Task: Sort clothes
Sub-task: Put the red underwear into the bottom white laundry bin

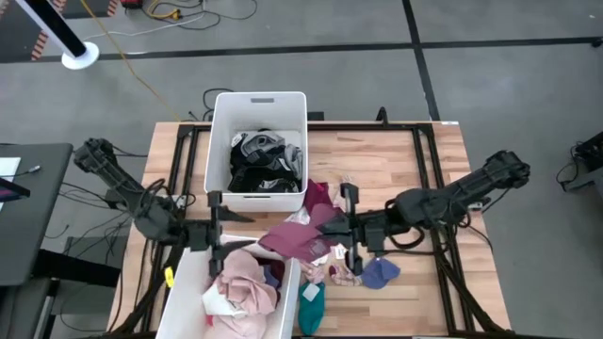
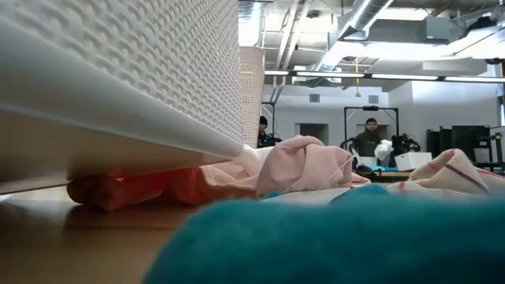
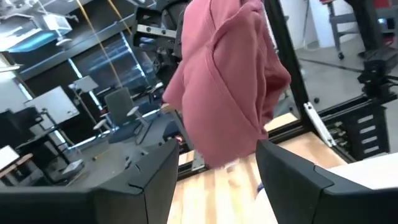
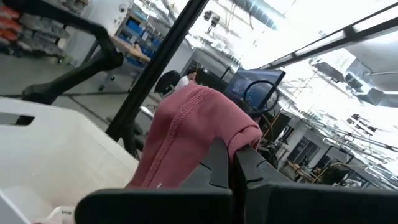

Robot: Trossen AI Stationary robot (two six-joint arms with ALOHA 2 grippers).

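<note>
You see the left gripper [image 1: 216,229] with its fingers partly open and empty, over the near bin [image 1: 184,282] of pink clothes [image 1: 243,285]. The right gripper [image 1: 350,229] is clamped on the maroon garment [image 1: 303,233], lifted above the table [image 1: 396,165] between the bins; the far bin [image 1: 221,122] holds black and grey clothes [image 1: 264,160]

Pink garment [image 2: 304,162] beside white bin [image 2: 142,71]

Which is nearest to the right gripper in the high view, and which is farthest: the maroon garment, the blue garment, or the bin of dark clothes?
From the right gripper:
1. Maroon garment, pinched in its fingers.
2. Blue garment, just beside it toward the table's front edge.
3. Bin of dark clothes, farthest, toward the table's far edge.
</note>
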